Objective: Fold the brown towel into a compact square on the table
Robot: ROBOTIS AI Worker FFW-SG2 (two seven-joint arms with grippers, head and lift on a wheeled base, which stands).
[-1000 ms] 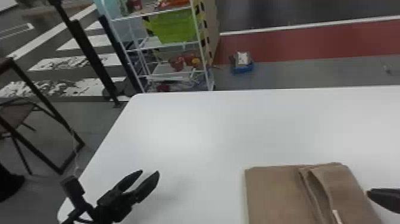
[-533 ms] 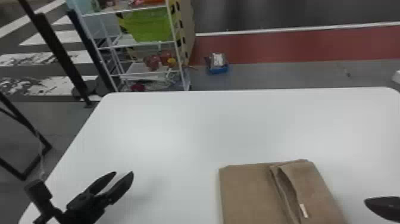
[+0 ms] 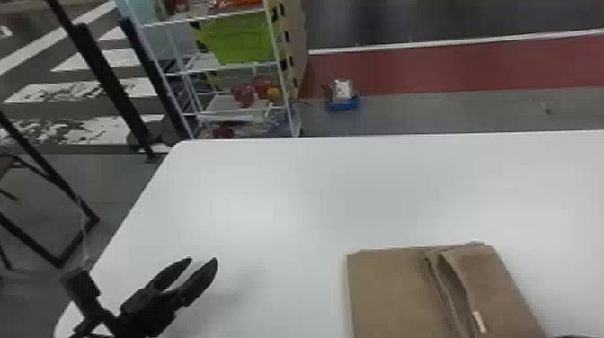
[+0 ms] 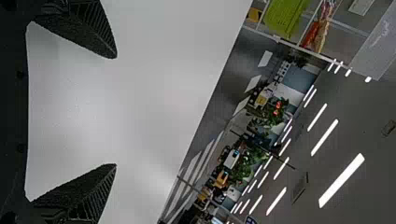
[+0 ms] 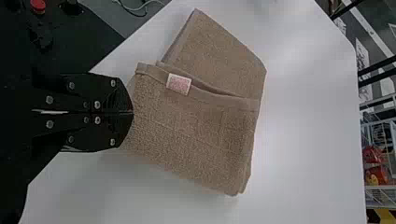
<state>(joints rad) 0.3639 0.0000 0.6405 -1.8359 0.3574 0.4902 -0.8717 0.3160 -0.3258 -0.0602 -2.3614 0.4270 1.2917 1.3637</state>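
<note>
At the head view's bottom edge, right of centre, we see the brown towel [image 3: 395,292], folded and flat on the white table [image 3: 292,189]. Its right part is doubled over, with a loose gap between layers at the fold's left side; a small white tag [image 3: 480,322] sits by that gap. Left gripper [image 3: 204,260] at lower left, over the table, jaws parted, well apart from the towel. Right gripper [image 3: 579,336]: we get a dark sliver at the bottom right edge. Behind the table, a white shelf rack [image 3: 288,101] with a green bin [image 3: 242,38]; a blue-based package [image 3: 344,105] lies on the floor near it.

In the left wrist view, we have the jaws spread wide, nothing between them, with table surface behind. Beyond the table: plants [image 4: 243,170] and ceiling lights [image 4: 342,180].

Over in the right wrist view, the right gripper [image 5: 132,112] has its jaws pressed together, tips overlapping the towel's near border; we can't tell whether they touch it. We see the towel's doubled part nearest the tips, the tag on its hem, and the single-looking part extending past the hem.
</note>
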